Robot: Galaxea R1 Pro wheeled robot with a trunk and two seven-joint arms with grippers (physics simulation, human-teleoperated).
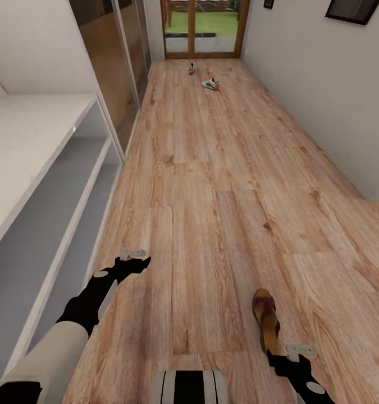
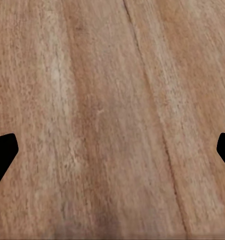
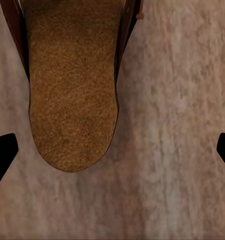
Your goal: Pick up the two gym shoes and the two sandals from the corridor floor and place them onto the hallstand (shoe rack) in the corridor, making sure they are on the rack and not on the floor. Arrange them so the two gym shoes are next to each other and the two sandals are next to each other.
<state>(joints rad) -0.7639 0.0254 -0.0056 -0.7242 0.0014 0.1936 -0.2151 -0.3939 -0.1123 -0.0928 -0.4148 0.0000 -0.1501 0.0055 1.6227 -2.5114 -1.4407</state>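
One brown sandal (image 1: 265,318) lies flat on the wood plank floor (image 1: 211,185), tan footbed up. Two white gym shoes (image 1: 210,83) sit way down the corridor, slightly apart. Grey hallstand (image 1: 49,185) shelves bare.

The left arm (image 1: 71,325) has a beige upper section, then black links with grey round caps. Each gripper (image 1: 134,258) is black with a pale grey plate behind the fingertips. A grey-and-black striped trunk part (image 1: 189,386) sits low in the middle.

Brown sandal (image 1: 266,318), tan footbed; wood-grain floor (image 1: 223,185).
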